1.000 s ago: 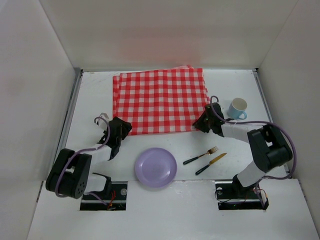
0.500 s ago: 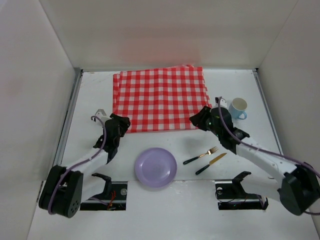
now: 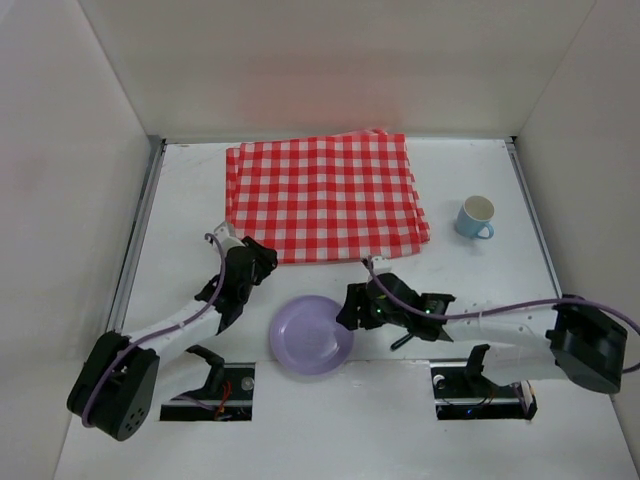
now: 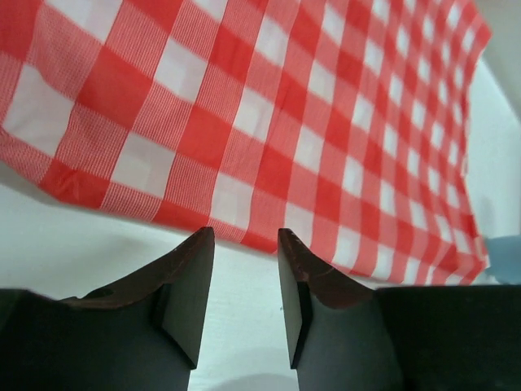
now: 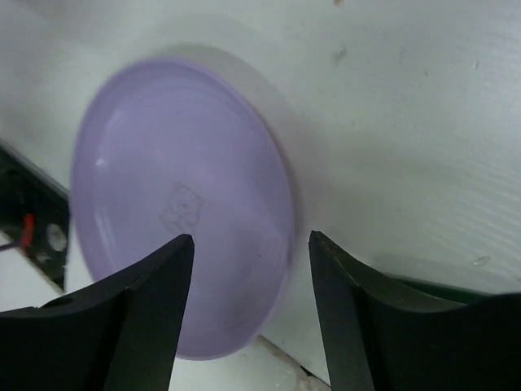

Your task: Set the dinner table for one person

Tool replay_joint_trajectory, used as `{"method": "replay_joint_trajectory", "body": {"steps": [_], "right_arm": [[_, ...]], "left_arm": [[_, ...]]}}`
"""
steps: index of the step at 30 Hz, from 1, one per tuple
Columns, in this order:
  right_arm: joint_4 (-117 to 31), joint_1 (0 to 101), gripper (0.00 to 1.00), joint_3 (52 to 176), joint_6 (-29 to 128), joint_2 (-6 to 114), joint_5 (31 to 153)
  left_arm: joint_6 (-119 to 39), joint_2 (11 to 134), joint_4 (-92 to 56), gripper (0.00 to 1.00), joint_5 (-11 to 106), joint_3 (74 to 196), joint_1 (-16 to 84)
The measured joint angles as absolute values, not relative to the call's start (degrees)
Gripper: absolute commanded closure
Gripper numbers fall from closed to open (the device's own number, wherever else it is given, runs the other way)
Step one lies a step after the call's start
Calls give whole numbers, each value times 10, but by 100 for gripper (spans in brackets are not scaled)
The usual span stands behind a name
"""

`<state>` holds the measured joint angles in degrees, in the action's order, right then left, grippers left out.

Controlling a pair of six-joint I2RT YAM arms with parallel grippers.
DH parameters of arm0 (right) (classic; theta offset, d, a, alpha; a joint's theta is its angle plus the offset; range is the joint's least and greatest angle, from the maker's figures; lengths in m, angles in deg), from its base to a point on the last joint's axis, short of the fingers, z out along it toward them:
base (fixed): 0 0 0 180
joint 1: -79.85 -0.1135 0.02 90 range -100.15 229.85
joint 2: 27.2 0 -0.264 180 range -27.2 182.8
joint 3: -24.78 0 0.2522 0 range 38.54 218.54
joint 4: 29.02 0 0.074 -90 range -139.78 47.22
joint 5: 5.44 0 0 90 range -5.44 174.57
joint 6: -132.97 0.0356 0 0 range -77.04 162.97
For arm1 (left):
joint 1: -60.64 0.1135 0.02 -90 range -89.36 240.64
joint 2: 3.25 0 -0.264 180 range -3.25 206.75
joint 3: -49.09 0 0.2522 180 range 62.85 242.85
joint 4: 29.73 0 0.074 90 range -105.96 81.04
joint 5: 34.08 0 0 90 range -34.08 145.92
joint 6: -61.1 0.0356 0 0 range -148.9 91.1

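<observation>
Swung down off the corner of the checked cloth (image 3: 320, 195), right claw (image 3: 350, 308) now at the purple plate (image 3: 310, 335) near the front of the white worktop (image 3: 180, 200), jaws parted over its rim, left claw (image 3: 258, 258) nudged closer to the cloth's hem, slightly parted, empty, blue cup (image 3: 476, 217) beyond.

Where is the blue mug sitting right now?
In the overhead view, the mug stands on the right side of the table, just right of the checked cloth, with nothing touching it.

back wall (image 3: 330, 60): plain white (faint pink tinge low down) | left wall (image 3: 60, 200), right wall (image 3: 590, 120): white panels | metal rail (image 3: 140, 230) at left wall's foot | light: even, soft
</observation>
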<state>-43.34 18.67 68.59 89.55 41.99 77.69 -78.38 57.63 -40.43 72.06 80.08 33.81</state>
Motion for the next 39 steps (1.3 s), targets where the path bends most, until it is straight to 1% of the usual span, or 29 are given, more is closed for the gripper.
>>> {"method": "replay_joint_trajectory", "body": {"steps": [2,3,4,6,7,9,14,16,19,23,28,31,34,39], "right_arm": [[-434,178,42,688,898,457,774],[-435,175,48,690,899,476,772],[-436,172,56,694,899,493,771],[-432,168,80,706,901,522,769],[-432,167,88,714,902,534,767],[-431,165,93,725,909,549,767],[-441,174,93,741,902,522,777],[-453,207,93,760,891,507,794],[-459,290,93,821,871,520,803],[-450,406,92,945,855,609,815],[-467,504,92,1136,850,780,823],[-502,533,91,1243,848,873,818],[-546,545,90,1324,847,943,809],[-610,543,88,1384,845,1000,805]], "left_arm": [[-780,583,-396,58,722,798,332],[-778,582,-394,57,726,796,330],[-777,582,-392,57,728,794,330],[-773,580,-387,57,732,792,330],[-772,577,-385,57,733,791,330],[-768,561,-383,57,736,785,331],[-763,465,-377,57,761,759,359],[-763,422,-375,56,780,749,380],[-763,386,-377,56,802,739,409],[-763,394,-384,56,812,725,428],[-759,461,-428,56,813,711,411],[-753,500,-449,56,810,711,396],[-749,516,-462,56,807,711,387],[-748,522,-475,56,804,711,386]]}}
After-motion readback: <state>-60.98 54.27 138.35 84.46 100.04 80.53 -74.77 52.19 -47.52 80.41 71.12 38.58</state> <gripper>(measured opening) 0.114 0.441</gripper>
